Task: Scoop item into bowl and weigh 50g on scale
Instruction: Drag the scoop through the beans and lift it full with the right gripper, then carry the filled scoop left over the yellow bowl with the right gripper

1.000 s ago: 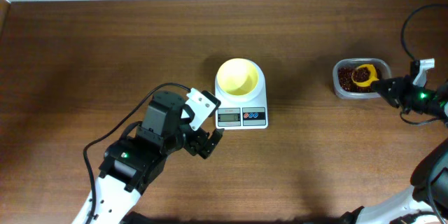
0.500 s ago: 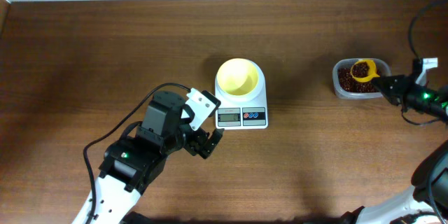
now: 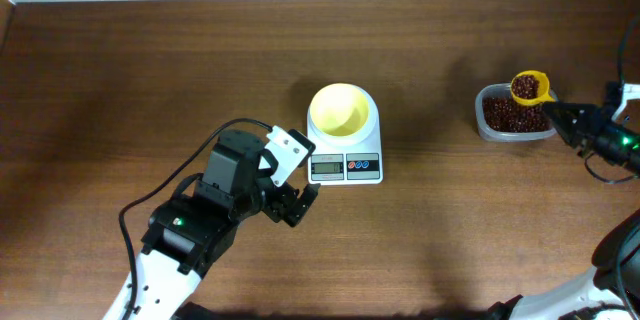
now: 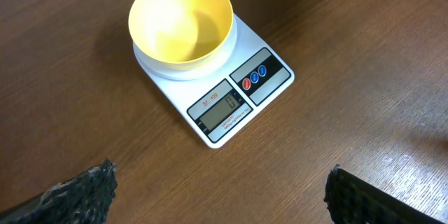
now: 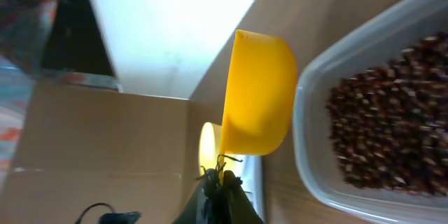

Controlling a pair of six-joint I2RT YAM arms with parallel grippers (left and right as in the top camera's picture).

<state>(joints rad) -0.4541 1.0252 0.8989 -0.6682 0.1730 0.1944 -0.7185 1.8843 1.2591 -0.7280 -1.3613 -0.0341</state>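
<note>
Right hand (image 3: pixel 563 117) clamps a yellow scoop (image 3: pixel 542 85) of beans (image 3: pixel 523 87) above the clear container (image 3: pixel 484 123) at the surface's (image 3: pixel 150 70) right edge; left hand (image 3: pixel 298 203), spread wide and empty, sits beside the scale (image 3: pixel 345 167).

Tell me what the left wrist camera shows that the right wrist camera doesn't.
Only left wrist: the white scale's display and red and blue buttons, plus the open left tool. Only right wrist: the yellow scoop gripped by the right tool, at the edge of the clear container of red beans. Both: the brown table and the yellow bowl on the white scale, partly hidden behind the scoop in the right wrist view.
</note>
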